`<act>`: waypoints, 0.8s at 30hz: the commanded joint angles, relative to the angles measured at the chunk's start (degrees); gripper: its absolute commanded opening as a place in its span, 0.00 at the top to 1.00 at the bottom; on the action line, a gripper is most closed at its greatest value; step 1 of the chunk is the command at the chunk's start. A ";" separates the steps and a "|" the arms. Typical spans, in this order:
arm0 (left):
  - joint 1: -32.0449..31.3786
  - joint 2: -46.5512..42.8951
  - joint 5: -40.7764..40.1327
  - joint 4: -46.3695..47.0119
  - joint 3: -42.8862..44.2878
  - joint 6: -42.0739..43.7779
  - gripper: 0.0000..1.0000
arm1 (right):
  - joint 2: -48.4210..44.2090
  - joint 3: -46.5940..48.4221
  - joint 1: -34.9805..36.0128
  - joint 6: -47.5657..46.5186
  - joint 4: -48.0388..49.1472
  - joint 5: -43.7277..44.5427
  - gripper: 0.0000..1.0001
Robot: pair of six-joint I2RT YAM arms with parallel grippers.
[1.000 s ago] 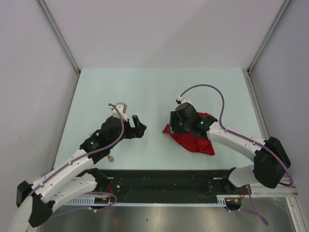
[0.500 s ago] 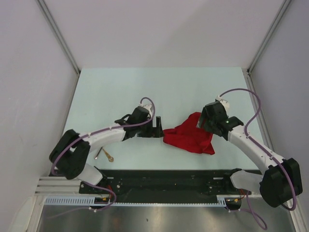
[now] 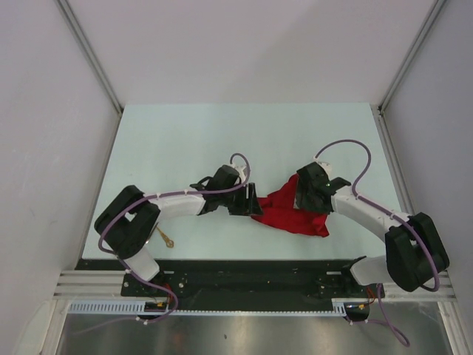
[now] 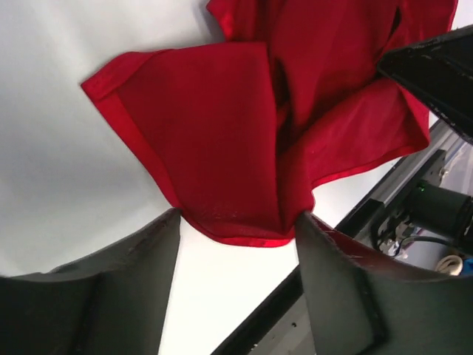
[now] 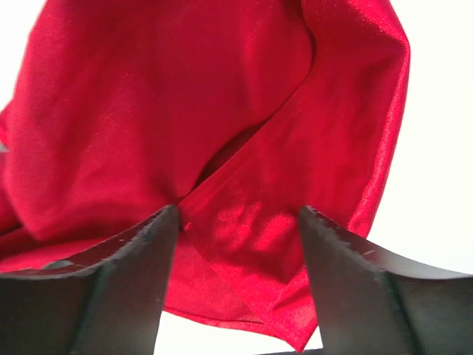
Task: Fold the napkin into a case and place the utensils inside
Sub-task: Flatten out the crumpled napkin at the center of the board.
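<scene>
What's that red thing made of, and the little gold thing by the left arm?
The napkin looks like thin woven cloth with a slight satin sheen: soft folds, a hemmed edge, bright highlights. The utensil looks like gold-coloured metal, slim and glinting, but it is too small to be sure.

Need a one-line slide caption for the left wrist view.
Open left gripper poised over the crumpled red napkin on the pale table, a finger on either side of its nearest edge.

Napkin (image 3: 292, 216) laid on the surface (image 3: 222, 140) right of centre | left gripper (image 3: 251, 205) placed at its left edge | right gripper (image 3: 301, 198) set over its far part | utensil (image 3: 164, 237) seen well apart, at front-left
</scene>
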 commanded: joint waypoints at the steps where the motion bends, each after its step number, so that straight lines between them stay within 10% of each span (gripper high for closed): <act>1: -0.33 -1.64 0.60 2.02 0.62 -1.04 0.50 | 0.92 0.12 0.08 -0.90 2.05 3.24 0.33; 8: -0.32 -5.94 -1.33 -2.27 2.63 2.56 0.90 | -1.35 1.61 -0.45 -2.13 2.32 3.41 0.90; 18: -0.32 -23.49 -7.83 -11.78 14.58 11.44 1.00 | -24.54 19.62 -1.33 -6.70 -9.64 8.60 1.00; 24: -0.32 -40.80 -6.44 -5.47 17.23 16.45 1.00 | -44.14 25.26 -1.24 -11.63 0.81 -7.44 1.00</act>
